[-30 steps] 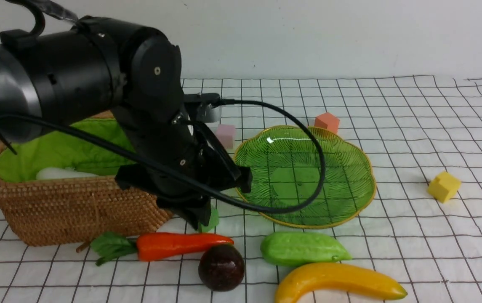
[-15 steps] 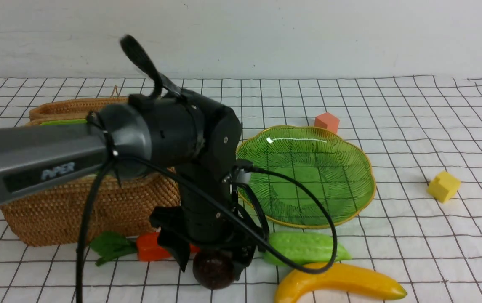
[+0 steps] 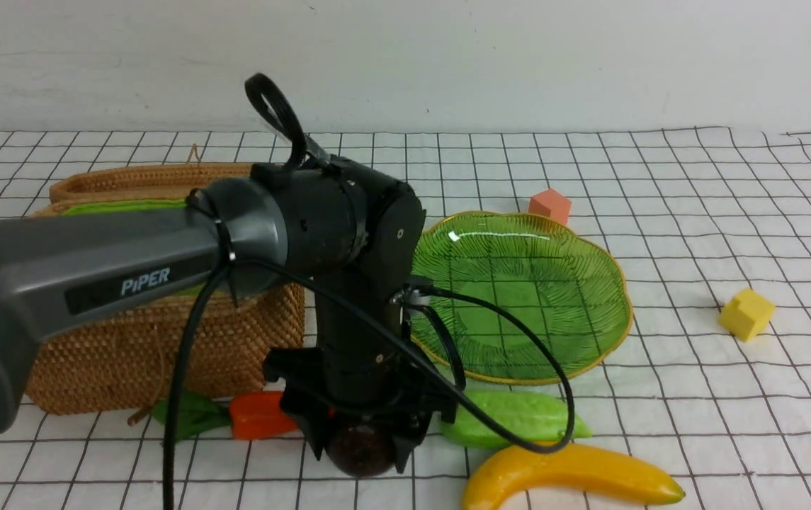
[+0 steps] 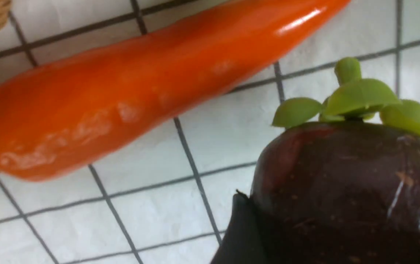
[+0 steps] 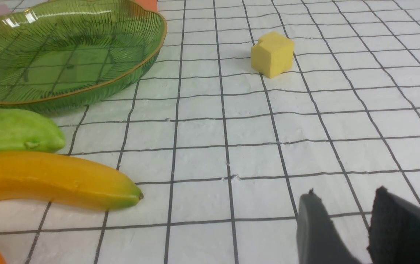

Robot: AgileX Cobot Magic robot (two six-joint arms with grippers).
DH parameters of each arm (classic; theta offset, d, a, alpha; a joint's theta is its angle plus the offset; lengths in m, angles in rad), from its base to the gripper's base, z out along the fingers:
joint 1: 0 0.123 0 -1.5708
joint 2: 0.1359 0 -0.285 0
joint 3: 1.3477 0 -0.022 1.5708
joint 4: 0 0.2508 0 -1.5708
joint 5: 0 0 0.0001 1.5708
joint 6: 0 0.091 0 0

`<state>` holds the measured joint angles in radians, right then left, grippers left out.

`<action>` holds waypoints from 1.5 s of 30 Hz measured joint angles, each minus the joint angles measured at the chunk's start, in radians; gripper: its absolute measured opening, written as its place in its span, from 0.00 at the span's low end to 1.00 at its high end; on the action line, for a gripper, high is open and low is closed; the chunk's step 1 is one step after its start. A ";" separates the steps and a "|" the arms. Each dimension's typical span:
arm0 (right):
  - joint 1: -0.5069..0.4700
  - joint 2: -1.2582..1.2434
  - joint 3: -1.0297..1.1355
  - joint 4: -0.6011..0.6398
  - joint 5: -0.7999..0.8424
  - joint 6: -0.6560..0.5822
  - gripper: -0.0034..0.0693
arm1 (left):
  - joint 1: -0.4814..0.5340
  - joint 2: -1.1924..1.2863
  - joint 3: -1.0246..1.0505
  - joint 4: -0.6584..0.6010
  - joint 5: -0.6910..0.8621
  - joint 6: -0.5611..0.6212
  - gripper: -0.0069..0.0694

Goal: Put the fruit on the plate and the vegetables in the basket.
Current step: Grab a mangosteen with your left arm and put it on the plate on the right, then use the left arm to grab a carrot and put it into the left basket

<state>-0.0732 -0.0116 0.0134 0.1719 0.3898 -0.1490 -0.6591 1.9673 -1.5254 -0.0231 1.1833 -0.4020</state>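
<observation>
Your left gripper [image 3: 363, 443] is down over the purple ball [image 3: 361, 457], close to the near edge of the checked cloth [image 3: 731, 425]. Jaws are spread wide, one finger on each side. One fingertip [image 4: 239, 234] sits against the ball's side, but you can't tell if it's squeezing. The ball rests on the cloth.

It's tight around it. The carrot [image 3: 263, 414] is just beside the ball on your left, its tip hidden behind the gripper. The basket [image 3: 164, 354] wall stands right behind the carrot. The cucumber [image 3: 518, 418] is just beside the ball on your right, lying along the near rim of the plate [image 3: 621, 297]. The banana [image 3: 575, 478] lies in front of the cucumber.

The arm's cable loops across the plate's near side. The orange cube [image 3: 550, 205] sits at its far rim.

There's wide cloth between the plate and the yellow cube [image 3: 746, 314]. Your right gripper [image 5: 345, 198] hangs low over cloth, well apart from the banana tip, fingers slightly parted and pinching nothing.
</observation>
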 joint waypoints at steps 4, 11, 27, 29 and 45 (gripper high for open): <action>0.000 0.000 0.000 0.000 0.000 0.000 0.38 | 0.000 -0.018 -0.082 -0.010 0.025 0.001 0.83; 0.000 0.000 0.000 0.000 0.000 0.000 0.38 | 0.000 -0.012 -0.275 -0.005 -0.187 -0.064 0.83; 0.000 0.000 0.000 0.000 0.000 0.000 0.38 | 0.000 0.200 -0.372 -0.004 -0.297 -0.095 0.85; 0.000 0.000 0.000 0.000 0.000 0.000 0.38 | 0.000 0.197 -0.374 -0.005 -0.277 -0.090 0.93; 0.000 0.000 0.000 0.000 0.000 0.000 0.38 | 0.000 -0.016 -0.364 0.016 0.034 0.234 0.84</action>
<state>-0.0732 -0.0116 0.0134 0.1719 0.3898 -0.1490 -0.6591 1.9515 -1.8890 -0.0071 1.2169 -0.1684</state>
